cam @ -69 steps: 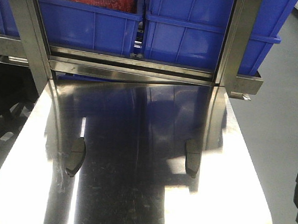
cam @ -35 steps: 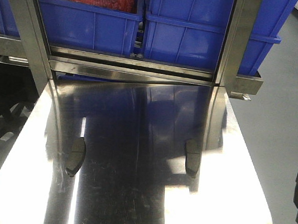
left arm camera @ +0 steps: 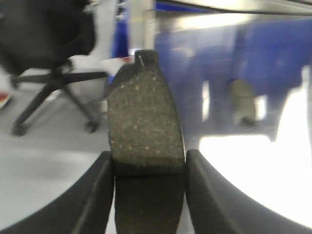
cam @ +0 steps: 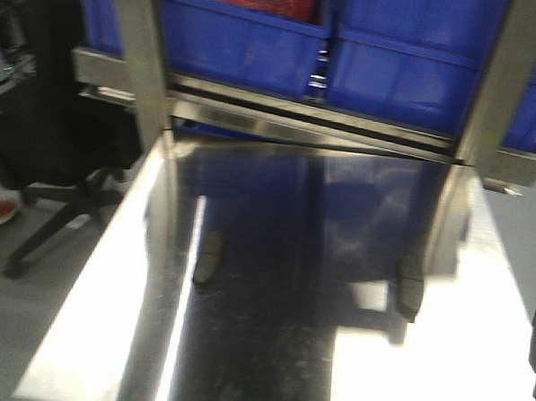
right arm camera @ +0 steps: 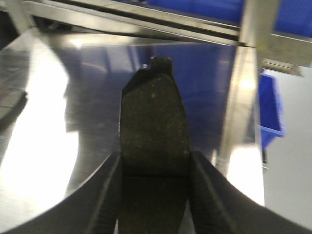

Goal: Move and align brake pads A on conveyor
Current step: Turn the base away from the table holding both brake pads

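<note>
Steel table (cam: 268, 371) fills the front view's lower half, with one brake pad (cam: 209, 256) left of centre and another pad (cam: 409, 296) right of centre. Left gripper (left arm camera: 148, 160) clamps a third pad (left arm camera: 144, 117) mid-frame, jaws spread only pad-wide. Right gripper (right arm camera: 156, 161) clamps a fourth pad (right arm camera: 153, 117) likewise.
</note>
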Controlling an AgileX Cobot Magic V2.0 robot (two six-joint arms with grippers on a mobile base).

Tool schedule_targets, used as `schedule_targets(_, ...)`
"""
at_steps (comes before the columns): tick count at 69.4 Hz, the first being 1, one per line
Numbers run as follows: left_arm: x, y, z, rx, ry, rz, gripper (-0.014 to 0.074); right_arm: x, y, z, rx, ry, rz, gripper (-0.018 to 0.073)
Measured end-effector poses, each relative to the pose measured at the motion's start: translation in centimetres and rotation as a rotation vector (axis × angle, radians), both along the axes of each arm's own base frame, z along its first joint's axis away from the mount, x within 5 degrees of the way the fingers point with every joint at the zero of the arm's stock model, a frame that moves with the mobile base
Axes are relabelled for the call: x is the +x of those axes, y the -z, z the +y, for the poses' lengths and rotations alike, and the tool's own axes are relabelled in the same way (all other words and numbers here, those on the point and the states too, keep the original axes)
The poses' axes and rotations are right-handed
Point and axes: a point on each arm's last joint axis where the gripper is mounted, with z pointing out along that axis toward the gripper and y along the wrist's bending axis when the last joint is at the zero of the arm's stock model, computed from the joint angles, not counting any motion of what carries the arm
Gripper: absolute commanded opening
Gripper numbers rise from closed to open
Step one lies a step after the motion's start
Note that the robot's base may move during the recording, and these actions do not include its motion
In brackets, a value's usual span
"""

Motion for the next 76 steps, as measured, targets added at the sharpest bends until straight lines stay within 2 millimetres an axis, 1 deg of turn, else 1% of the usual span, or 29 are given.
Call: schedule_targets(76,0.00,0.00,0.00,0.000,0.000,0.000,-0.0008,0.00,0.00,0.01,0.003,0.000,0.000,0.0025)
